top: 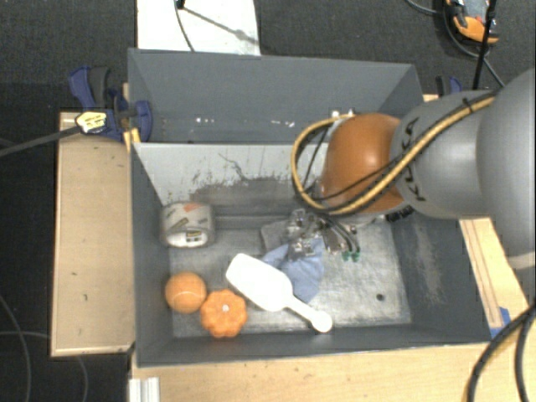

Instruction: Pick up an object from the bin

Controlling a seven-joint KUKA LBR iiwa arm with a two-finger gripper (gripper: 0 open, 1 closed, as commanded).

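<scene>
My gripper (pixel 311 234) hangs low in the middle of the bin, right above the upper edge of a crumpled blue cloth (pixel 303 275). The cloth's top end rises to the metal of the gripper, and whether it is caught there is hidden. A white plastic scoop (pixel 266 286) lies just left of the cloth, with its handle running down to the right across the cloth's lower edge.
A silver-grey tape roll (pixel 186 224) stands by the left wall. An orange ball (pixel 185 292) and a small orange pumpkin (pixel 224 313) sit side by side in the front left corner. The arm with its orange cover and cables hangs over the bin's right half.
</scene>
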